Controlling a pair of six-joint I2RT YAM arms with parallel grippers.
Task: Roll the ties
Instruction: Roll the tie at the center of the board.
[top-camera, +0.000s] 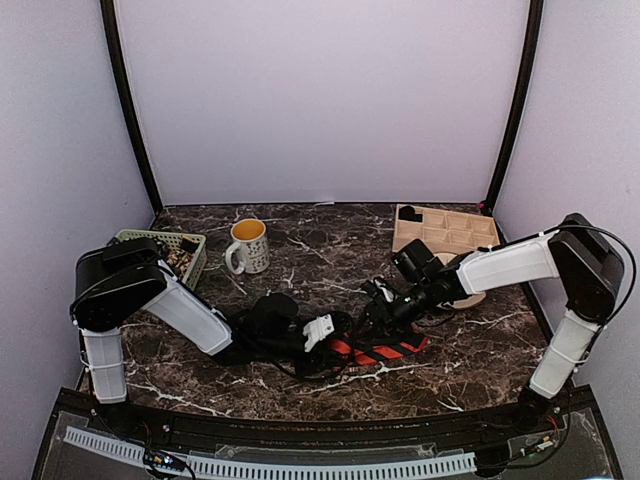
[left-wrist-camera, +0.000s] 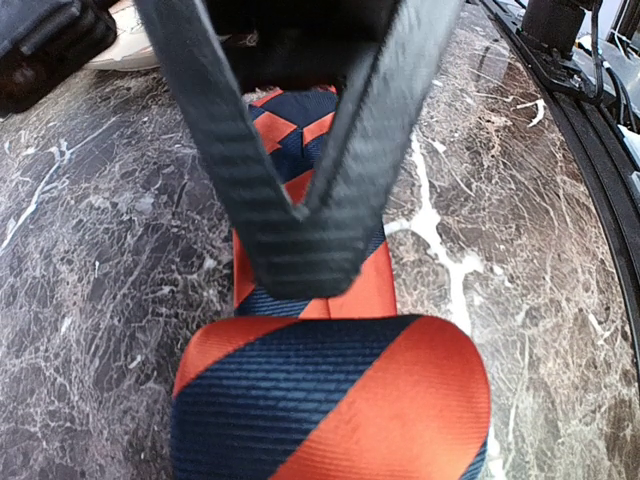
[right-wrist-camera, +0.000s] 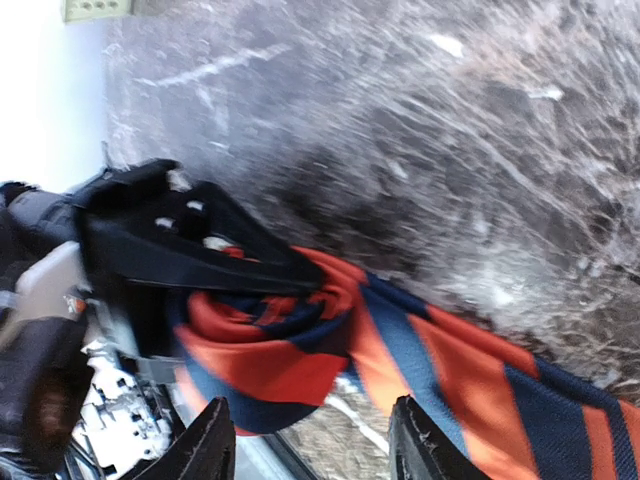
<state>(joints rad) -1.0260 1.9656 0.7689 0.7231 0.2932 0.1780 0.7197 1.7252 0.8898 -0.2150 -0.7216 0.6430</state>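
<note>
A tie (top-camera: 385, 350) with red and dark navy diagonal stripes lies on the marble table (top-camera: 330, 265) between my two grippers. Its near end is wound into a roll (left-wrist-camera: 330, 400) that fills the bottom of the left wrist view and hides my left fingers. From the right wrist view, my left gripper (right-wrist-camera: 312, 278) comes to a point pinched into that roll (right-wrist-camera: 270, 350). The rest of the tie (right-wrist-camera: 470, 370) runs flat to the right. My right gripper (right-wrist-camera: 315, 440) is open just short of the roll. Its black fingers (left-wrist-camera: 220, 150) hang over the flat strip (left-wrist-camera: 365, 290).
A white mug (top-camera: 247, 245) and a green basket (top-camera: 165, 250) stand at the back left. A tan compartment tray (top-camera: 445, 228) is at the back right, with a round plate (top-camera: 472, 297) under the right arm. Black cables (top-camera: 270, 360) trail beside the left gripper (top-camera: 335, 338).
</note>
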